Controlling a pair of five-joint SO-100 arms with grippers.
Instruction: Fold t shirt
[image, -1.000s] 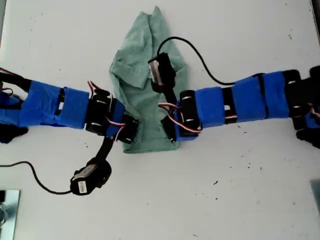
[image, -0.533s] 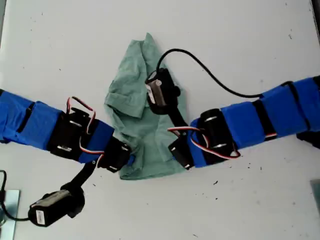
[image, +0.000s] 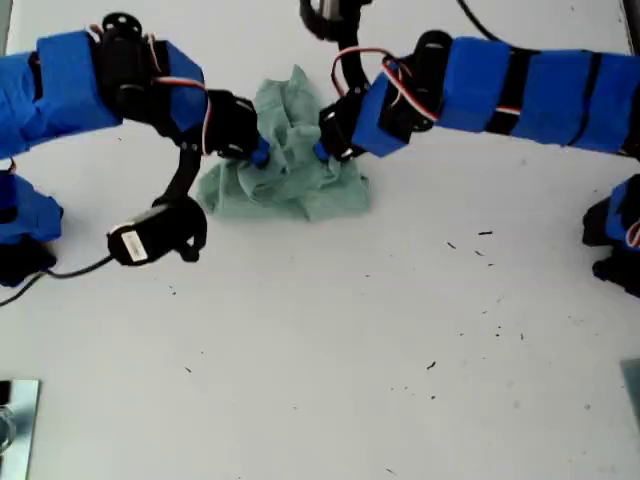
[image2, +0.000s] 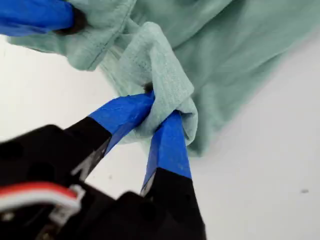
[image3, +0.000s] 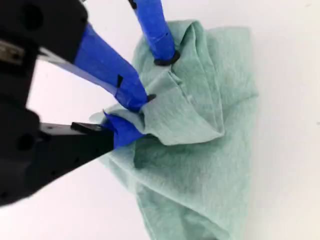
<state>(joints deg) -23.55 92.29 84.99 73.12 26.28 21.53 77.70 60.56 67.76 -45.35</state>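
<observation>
Both end effectors clenched on shirt (image: 290, 165): my first end effector (image2: 162, 110) and my second end effector (image3: 131, 112) pinch bunched folds near bench's far edge. Lower together, keep hem taut, release evenly.

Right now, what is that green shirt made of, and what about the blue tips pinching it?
The t shirt looks like soft matte woven cloth, maybe cotton: it wrinkles, bunches, and shows a fine weave and stitched hem. My first gripper looks like hard black plastic wrapped in smooth blue tape; the tape edges show.
</observation>
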